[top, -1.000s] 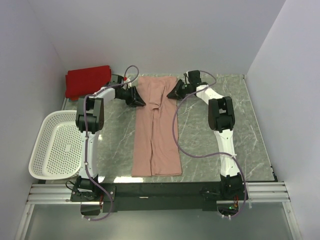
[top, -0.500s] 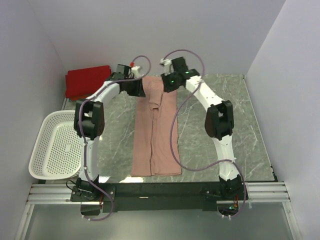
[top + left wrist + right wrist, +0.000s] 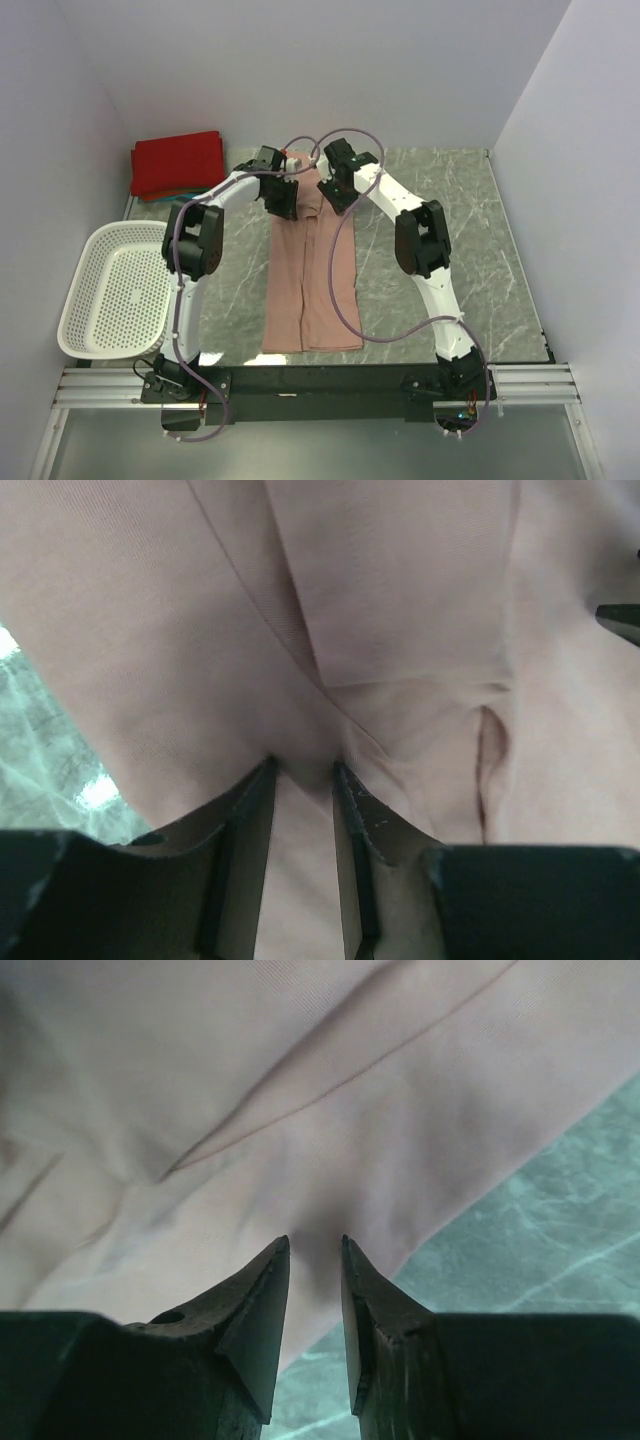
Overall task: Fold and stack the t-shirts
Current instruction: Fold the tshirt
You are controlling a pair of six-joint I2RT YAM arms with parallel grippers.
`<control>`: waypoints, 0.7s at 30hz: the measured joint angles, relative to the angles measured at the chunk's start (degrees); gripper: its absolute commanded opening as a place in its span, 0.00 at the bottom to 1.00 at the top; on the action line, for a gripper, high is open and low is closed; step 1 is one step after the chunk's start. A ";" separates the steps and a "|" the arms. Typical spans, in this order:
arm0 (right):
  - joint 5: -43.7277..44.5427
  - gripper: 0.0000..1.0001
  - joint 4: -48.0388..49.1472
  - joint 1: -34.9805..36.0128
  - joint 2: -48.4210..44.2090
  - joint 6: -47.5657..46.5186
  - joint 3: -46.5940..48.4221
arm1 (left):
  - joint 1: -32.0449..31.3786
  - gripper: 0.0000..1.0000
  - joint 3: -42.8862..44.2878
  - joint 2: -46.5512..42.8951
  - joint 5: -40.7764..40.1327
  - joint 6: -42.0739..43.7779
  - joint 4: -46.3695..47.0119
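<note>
Observe that the left gripper (image 3: pixel 304 767) and right gripper (image 3: pixel 314 1240) are each partly open over the far part of the pink shirt (image 3: pixel 310 285). It lies as a lengthwise-folded strip right of the basket (image 3: pixel 72 305). The red shirt (image 3: pixel 178 162) sits folded beyond the basket. You have crosswise folding and stacking left.

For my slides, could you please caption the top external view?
Left gripper and right gripper partly open over the far part of the pink t-shirt; red t-shirt far-left.

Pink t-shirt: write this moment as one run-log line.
left end effector: partly open over pink t-shirt | right end effector: partly open over pink t-shirt | red t-shirt: far-left corner
</note>
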 measured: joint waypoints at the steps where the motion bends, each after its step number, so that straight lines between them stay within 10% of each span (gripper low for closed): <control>1: 0.28 0.34 -0.04 -0.09 0.68 0.07 0.00 | 0.00 0.36 0.00 0.52 -0.09 -0.39 -0.02; 21: 9.88 0.36 -3.56 -0.15 9.75 1.29 12.90 | 2.97 0.38 10.95 8.28 6.86 -9.64 -3.52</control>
